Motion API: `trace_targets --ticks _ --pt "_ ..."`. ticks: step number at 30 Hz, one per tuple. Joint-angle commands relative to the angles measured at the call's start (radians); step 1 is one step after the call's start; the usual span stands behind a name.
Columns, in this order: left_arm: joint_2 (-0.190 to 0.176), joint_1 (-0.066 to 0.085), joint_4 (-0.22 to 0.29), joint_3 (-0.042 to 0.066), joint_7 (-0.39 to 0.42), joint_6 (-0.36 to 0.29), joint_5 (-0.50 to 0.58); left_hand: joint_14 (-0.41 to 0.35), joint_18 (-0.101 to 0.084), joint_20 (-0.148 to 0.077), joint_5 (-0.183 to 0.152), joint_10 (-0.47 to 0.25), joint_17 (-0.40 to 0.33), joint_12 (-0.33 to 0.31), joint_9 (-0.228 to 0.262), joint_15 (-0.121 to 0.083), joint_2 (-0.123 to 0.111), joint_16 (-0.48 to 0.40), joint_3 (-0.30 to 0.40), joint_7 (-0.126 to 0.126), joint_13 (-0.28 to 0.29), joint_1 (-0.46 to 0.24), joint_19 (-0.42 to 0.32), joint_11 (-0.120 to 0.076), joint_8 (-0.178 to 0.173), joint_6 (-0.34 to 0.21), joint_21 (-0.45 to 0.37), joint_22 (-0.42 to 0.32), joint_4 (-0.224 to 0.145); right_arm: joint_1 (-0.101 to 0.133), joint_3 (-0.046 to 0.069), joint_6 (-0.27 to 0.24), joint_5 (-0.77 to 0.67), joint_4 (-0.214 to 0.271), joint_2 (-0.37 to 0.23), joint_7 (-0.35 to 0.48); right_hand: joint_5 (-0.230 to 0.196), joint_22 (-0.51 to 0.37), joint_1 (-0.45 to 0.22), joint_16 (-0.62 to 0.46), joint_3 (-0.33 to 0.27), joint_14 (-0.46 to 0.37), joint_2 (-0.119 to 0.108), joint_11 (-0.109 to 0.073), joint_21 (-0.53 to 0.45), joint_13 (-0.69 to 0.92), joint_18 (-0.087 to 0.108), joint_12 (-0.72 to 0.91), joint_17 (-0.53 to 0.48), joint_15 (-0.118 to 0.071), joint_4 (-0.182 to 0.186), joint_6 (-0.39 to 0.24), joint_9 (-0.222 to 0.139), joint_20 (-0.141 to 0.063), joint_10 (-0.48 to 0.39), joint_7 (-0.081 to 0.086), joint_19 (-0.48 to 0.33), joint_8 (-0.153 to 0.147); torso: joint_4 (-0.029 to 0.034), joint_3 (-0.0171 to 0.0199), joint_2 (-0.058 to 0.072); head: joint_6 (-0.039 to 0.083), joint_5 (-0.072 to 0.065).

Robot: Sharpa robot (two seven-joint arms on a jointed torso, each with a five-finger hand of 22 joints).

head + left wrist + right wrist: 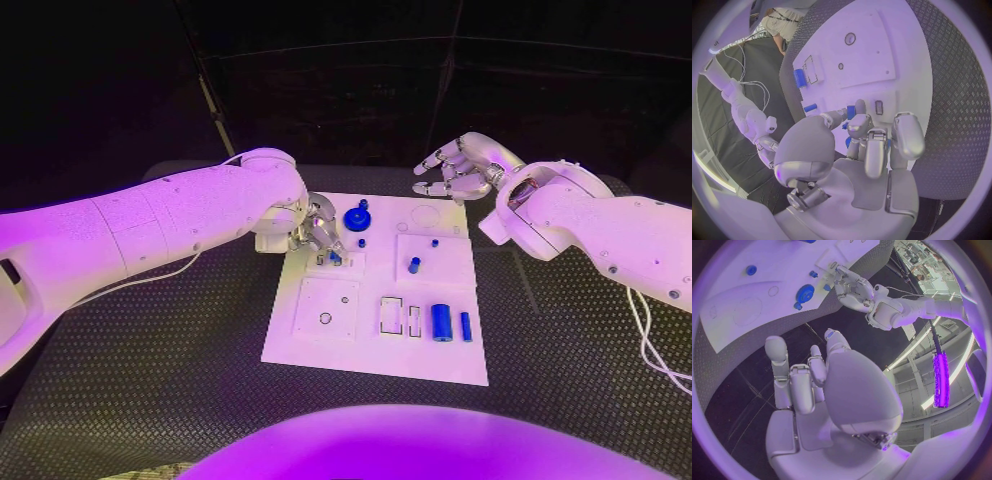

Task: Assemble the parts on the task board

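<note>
Left hand point(315, 236) pinches blue part point(335, 257) over task board point(378, 362); right hand point(459, 168) curled, empty.

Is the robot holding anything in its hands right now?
The left hand pinches a small blue part between its fingertips over the task board; where exactly it is pinched cannot be told. The right hand holds nothing.

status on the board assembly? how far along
Early to mid. Looks done: a round blue part and small blue pegs stand in the task board. In hand: left hand works at a small blue part near the board's far left edge; whether it grips it I cannot tell. Left: two blue cylinders lie loose near the front. Right hand hovers empty, fingers curled, beyond the board.
</note>
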Motion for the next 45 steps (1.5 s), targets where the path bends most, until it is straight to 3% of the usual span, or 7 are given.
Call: trace_targets --ticks 1,10,25,33,45 --pt "0.008 0.005 -0.014 0.001 -0.008 0.060 0.060 0.106 0.007 0.001 0.005 0.002 0.263 0.003 0.003 -0.006 0.010 0.003 0.064 -0.012 0.002 0.007 -0.005 -0.008 0.007 0.019 -0.003 0.001 -0.072 0.002 0.001 0.009 -0.001 0.000 0.002 0.004 0.003 -0.002 0.011 -0.007 0.002 0.052 0.001 -0.002 -0.006 -0.001 0.012 -0.005 0.018 -0.005 -0.004 0.003 -0.002 -0.004 -0.005 -0.002 -0.001 0.006 0.0006 0.0002 0.000 0.000 0.000" --pt "0.041 0.013 -0.065 0.000 -0.010 0.079 0.056 0.106 0.006 0.001 0.005 0.003 0.263 0.005 0.005 -0.007 0.011 0.003 0.066 -0.013 0.004 0.012 -0.004 -0.009 0.010 0.019 -0.001 0.005 -0.081 0.002 0.001 0.010 -0.001 0.001 0.002 0.002 0.003 -0.002 0.011 -0.007 0.002 0.052 0.001 -0.002 -0.006 -0.001 0.012 -0.005 0.018 -0.005 -0.004 0.003 -0.002 -0.004 -0.005 -0.002 -0.001 0.006 0.0003 0.0009 -0.001 0.000 -0.001" --pt "0.084 0.015 -0.117 -0.002 -0.014 0.096 -0.024 0.106 0.006 0.000 0.005 0.000 0.263 -0.001 0.006 -0.007 0.015 0.003 0.066 -0.012 -0.004 0.011 -0.003 -0.009 0.012 0.019 -0.001 0.007 -0.082 0.002 0.001 0.011 -0.001 0.001 0.006 0.002 0.006 -0.003 0.012 -0.007 0.003 0.052 0.000 -0.002 -0.007 -0.001 0.012 -0.005 0.018 -0.005 -0.004 0.003 -0.002 -0.004 -0.006 -0.002 -0.002 0.006 0.0007 -0.0007 0.000 0.000 0.000" --pt "0.090 0.015 -0.126 -0.016 -0.015 0.103 -0.035 0.106 0.006 0.000 0.005 0.000 0.263 -0.002 0.006 -0.007 0.016 0.003 0.066 -0.012 -0.005 0.011 -0.003 -0.009 0.012 0.020 0.000 0.007 -0.082 0.002 0.001 0.012 -0.001 0.001 0.007 0.002 0.006 -0.003 0.012 -0.007 0.003 0.052 0.000 -0.002 -0.007 -0.001 0.012 -0.005 0.018 -0.005 -0.004 0.003 -0.002 -0.004 -0.006 -0.002 -0.002 0.006 0.0016 -0.0005 -0.001 0.000 0.000" --pt "0.086 0.013 -0.124 -0.028 -0.016 0.102 -0.049 0.106 0.006 0.000 0.005 0.000 0.263 -0.002 0.008 -0.007 0.023 0.003 0.065 -0.012 -0.006 0.009 -0.002 -0.009 0.014 0.020 0.000 0.008 -0.080 0.002 0.001 0.013 -0.001 -0.001 0.009 0.004 0.006 -0.003 0.012 -0.007 0.003 0.052 0.000 -0.002 -0.007 -0.001 0.012 -0.005 0.018 -0.005 -0.004 0.003 -0.002 -0.004 -0.006 -0.002 -0.002 0.006 0.0015 -0.0003 -0.001 0.000 0.001"
